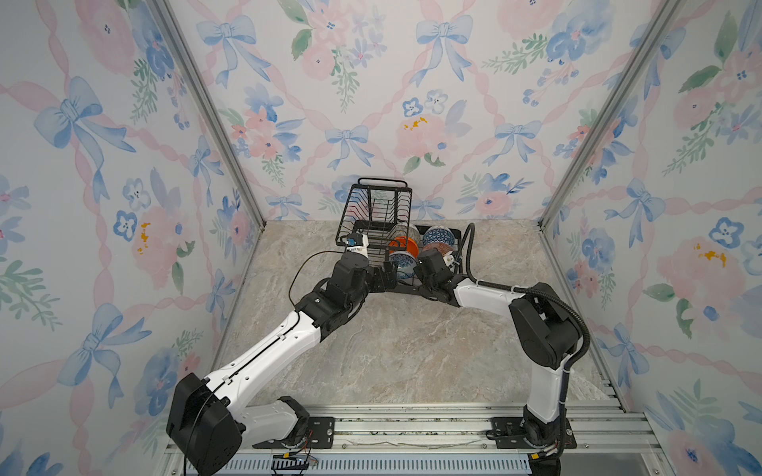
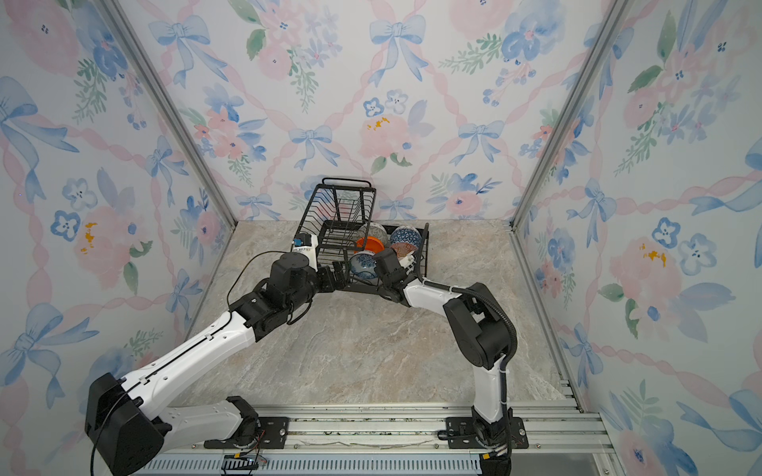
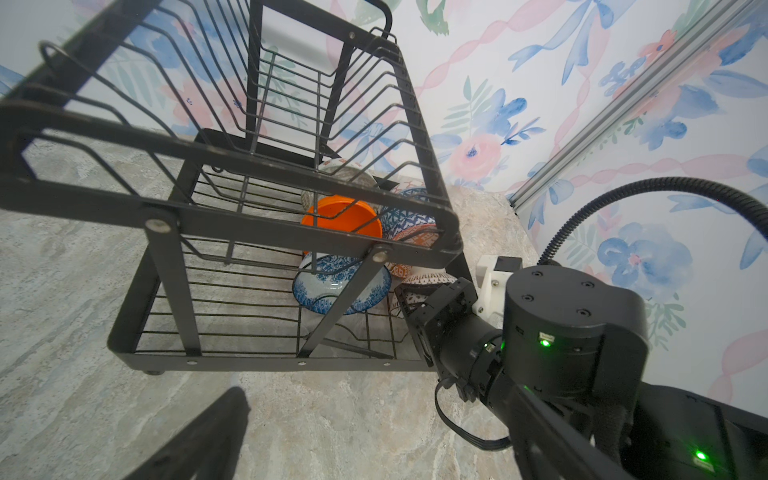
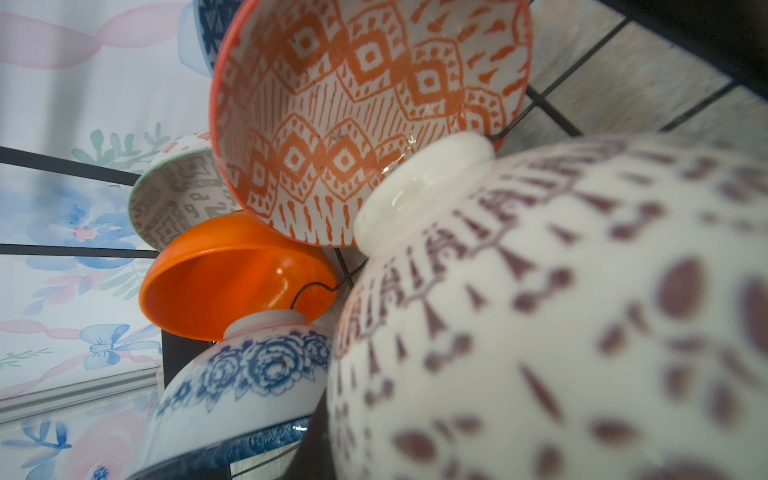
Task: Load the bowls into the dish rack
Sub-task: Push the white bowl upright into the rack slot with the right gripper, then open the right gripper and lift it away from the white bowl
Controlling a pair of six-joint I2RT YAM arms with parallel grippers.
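evidently the right claw (image 3: pixel 409 296) is set at the rim of the white lattice bowl (image 4: pixel 561 311); how far its jaws are parted, and whether the rim is pinched or free, cannot be told; the bowl is found directly ahead of the claw, tipped on edge in the lower tray of the dish rack (image 3: pixel 286 362), its axis carried straight away from the claw so that its foot is pointed at the orange-red patterned bowl (image 4: pixel 365 104), touching it or nearly so; on the side toward the left claw (image 1: pixel 386 275) the blue-floral bowl (image 4: pixel 249 382) is lodged, and ahead of that the plain orange bowl (image 4: pixel 232 286); farther out the pale green bowl (image 4: pixel 174 199) and the blue triangle bowl (image 1: pixel 438 237) are seen; the left claw is spread wide and empty, just outside the rack's front; a straight withdrawal backward is judged to be called for, lest the bowl be dragged
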